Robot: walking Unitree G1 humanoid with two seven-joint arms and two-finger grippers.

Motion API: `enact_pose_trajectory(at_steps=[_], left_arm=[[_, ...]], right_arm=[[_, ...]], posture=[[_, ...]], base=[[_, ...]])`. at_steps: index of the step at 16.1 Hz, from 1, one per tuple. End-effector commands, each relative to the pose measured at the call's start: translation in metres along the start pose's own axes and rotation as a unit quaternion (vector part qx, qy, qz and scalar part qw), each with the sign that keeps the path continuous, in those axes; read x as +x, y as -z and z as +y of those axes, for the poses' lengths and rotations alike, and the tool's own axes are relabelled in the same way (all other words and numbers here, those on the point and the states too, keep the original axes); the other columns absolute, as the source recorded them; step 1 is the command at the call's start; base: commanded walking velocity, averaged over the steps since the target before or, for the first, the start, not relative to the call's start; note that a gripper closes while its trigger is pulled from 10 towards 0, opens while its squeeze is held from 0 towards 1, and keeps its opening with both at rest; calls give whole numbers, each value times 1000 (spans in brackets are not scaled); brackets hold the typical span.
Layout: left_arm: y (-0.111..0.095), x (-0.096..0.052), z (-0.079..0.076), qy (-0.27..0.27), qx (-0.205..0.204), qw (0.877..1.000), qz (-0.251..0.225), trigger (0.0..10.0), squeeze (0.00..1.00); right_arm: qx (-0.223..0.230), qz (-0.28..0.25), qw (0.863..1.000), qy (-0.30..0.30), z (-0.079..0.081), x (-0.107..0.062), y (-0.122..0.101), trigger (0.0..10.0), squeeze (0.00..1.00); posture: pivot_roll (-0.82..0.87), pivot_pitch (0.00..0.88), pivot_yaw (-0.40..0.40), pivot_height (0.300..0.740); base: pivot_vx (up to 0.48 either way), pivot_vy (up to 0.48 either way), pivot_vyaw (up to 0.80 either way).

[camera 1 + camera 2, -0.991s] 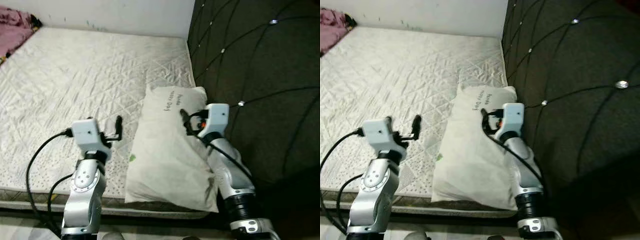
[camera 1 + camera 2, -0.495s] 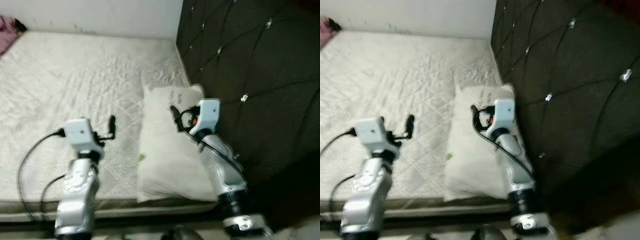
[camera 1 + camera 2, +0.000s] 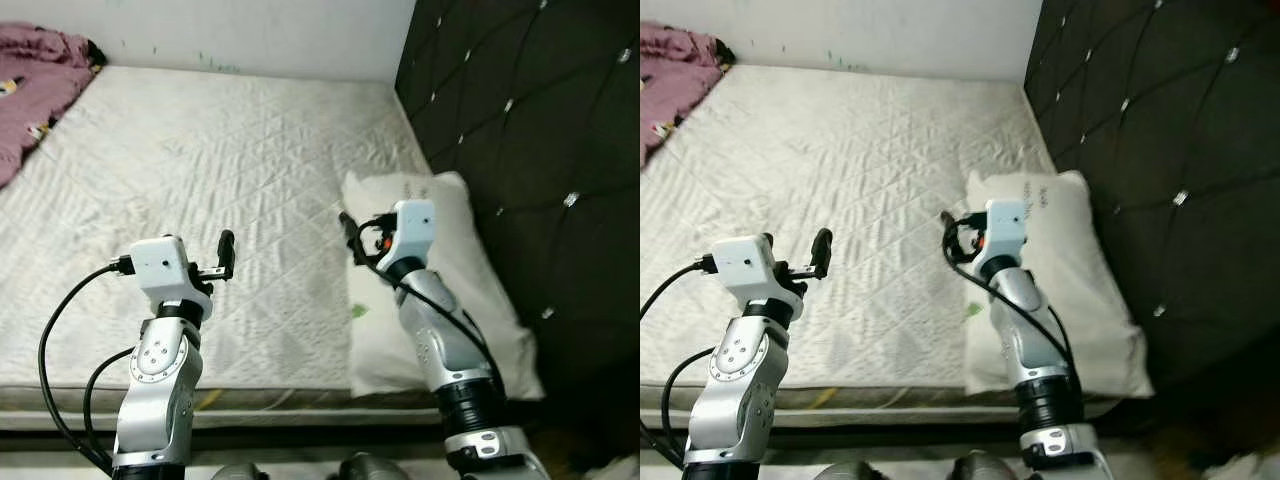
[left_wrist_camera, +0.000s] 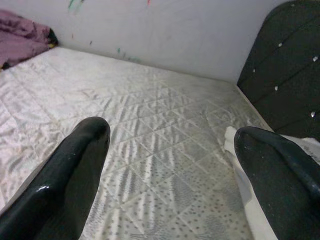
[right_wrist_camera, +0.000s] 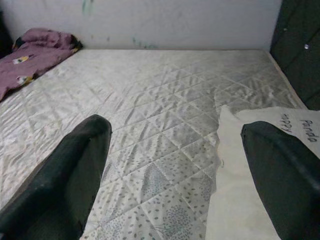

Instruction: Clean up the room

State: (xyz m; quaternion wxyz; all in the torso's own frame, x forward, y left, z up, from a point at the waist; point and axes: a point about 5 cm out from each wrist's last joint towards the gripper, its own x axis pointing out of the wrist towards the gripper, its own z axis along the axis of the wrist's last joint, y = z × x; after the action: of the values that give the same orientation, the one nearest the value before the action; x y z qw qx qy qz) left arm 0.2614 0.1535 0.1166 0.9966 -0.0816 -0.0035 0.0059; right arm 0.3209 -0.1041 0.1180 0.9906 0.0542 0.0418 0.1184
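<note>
A white pillow (image 3: 488, 285) with dark lettering lies on the bare quilted mattress (image 3: 230, 150), against the black tufted headboard (image 3: 540, 120). A crumpled purple blanket (image 3: 35, 85) sits at the far left corner of the bed. My right gripper (image 3: 348, 232) hovers open over the pillow's left edge, which lies below its fingers (image 5: 272, 170) in the right wrist view. My left gripper (image 3: 225, 258) is held open above the mattress near the front edge, its fingers (image 4: 75, 165) empty.
A white wall (image 3: 250, 30) runs behind the bed. The mattress's front edge (image 3: 260, 395) is close below my arms. A black cable (image 3: 55, 330) loops from my left wrist.
The whole view has swung left, so the pillow and headboard sit further right and more of the purple blanket has come into sight. Both arms keep the same raised pose, still open.
</note>
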Motion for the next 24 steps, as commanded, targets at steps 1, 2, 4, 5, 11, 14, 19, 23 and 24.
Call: enact_pose_trajectory(at_steps=[1,2,4,5,11,14,19,23,24], left_arm=[[0,-1,-4,10,1,1000,0,10000,0],[0,0,-4,10,1,1000,0,10000,0],[0,0,-4,10,2,1000,0,10000,0],[-1,0,-4,10,2,1000,1,10000,0],[0,1,-5,8,3,1000,1,10000,0],[-1,1,-5,9,3,1000,0,10000,0],[0,2,-5,7,4,1000,1,10000,0],[0,2,-5,6,4,1000,1,10000,0],[0,2,-5,6,3,1000,1,10000,0]], right_arm=[[1,10,1000,15,-5,-1,4,10000,0],[0,11,1000,15,-5,-1,5,10000,0],[-4,12,1000,12,-4,-1,5,10000,0],[-4,13,1000,12,-4,0,6,10000,0],[-5,15,1000,6,-3,1,7,10000,0],[-8,19,1000,2,-2,2,7,10000,0],[-10,20,1000,-3,-1,3,8,10000,0],[-11,21,1000,-4,0,3,8,10000,0],[-11,22,1000,-4,0,3,9,10000,0]], posture=[[-49,0,-38,740],[-49,0,-38,740],[-50,0,-36,740],[-49,0,-36,740],[-48,0,-40,740],[-48,0,-40,740],[-46,0,-41,740],[-46,0,-41,740],[-46,0,-41,740]], base=[[0,480,0],[0,480,0],[0,480,0],[0,480,0],[0,480,0],[0,480,0],[0,480,-135],[0,480,0],[0,480,0]])
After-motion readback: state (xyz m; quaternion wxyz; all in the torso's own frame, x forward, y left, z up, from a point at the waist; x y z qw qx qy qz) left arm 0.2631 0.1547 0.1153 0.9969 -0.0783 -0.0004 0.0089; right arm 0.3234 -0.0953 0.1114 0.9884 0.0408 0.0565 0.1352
